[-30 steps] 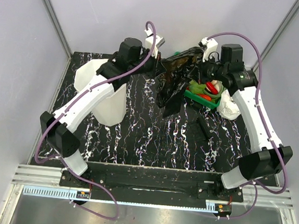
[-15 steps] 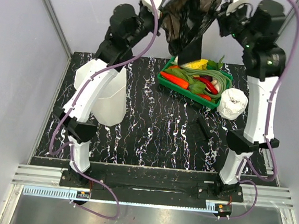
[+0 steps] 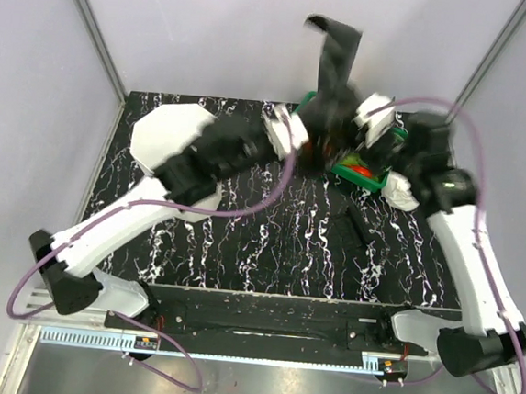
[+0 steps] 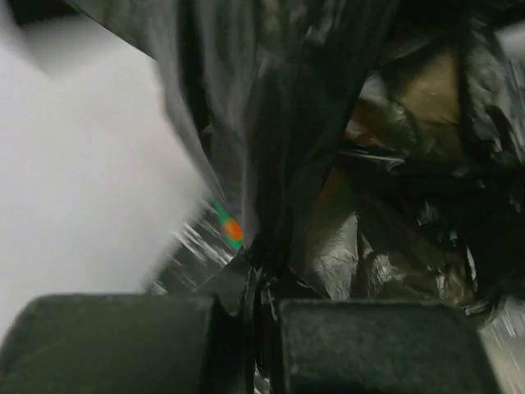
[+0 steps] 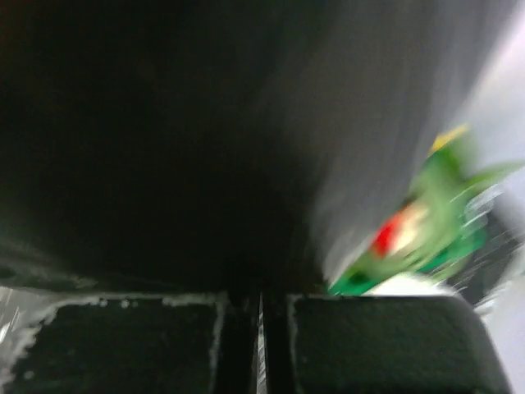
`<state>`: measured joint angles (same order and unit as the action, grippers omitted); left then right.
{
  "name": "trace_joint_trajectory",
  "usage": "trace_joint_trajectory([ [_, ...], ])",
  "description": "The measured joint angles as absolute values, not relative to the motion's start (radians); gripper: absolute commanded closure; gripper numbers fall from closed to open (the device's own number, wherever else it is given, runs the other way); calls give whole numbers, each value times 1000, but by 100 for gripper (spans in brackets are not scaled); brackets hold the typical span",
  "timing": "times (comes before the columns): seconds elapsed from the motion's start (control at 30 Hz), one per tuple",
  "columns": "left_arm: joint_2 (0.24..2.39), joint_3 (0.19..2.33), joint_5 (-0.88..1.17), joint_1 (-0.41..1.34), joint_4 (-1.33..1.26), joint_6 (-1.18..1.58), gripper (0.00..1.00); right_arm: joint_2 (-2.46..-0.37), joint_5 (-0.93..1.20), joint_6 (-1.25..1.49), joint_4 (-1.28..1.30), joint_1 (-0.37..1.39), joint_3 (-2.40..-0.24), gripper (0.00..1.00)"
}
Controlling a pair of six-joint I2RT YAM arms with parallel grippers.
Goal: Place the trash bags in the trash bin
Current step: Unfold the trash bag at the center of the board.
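A crinkled black trash bag (image 3: 333,83) hangs between my two grippers over the back middle of the table, with one end flapping up against the back wall. My left gripper (image 3: 306,144) is shut on its film, which shows as glossy folds (image 4: 328,123) pinched between the jaws. From the other side, my right gripper (image 3: 347,135) is shut on the same bag (image 5: 164,148). The white faceted trash bin (image 3: 168,129) stands at the back left, partly covered by my left arm. A small flat black bundle (image 3: 357,226) lies on the table to the right.
A green tray of vegetables (image 3: 368,172) sits under the right gripper and is mostly hidden; it shows blurred in the right wrist view (image 5: 426,238). A crumpled white lump (image 3: 402,193) lies beside it. The enclosure walls stand close at the back and on both sides.
Both arms lifted the bag high above the table, then swung down and forward with it. The bag's free end now flaps upward behind them.
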<state>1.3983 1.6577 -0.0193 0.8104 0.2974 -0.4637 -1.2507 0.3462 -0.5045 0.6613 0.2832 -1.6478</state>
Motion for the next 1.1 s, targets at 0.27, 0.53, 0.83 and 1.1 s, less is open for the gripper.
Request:
trace_joint_trajectory([
  [0.27,1546,1064,-91,862,600,-458,100,-1200,343,-522,867,287,-975,100],
  [0.53,1517,1362,-141,767,587,-432,100,-1151,152,-501,837,284,-1195,100],
  [0.83,1482,1737,-192,580,425,-327,100,-1160,4,-478,803,264,-1494,100],
  [1.1,1492,1824,-205,506,351,-298,100,-1167,-67,-492,715,224,-1606,100],
])
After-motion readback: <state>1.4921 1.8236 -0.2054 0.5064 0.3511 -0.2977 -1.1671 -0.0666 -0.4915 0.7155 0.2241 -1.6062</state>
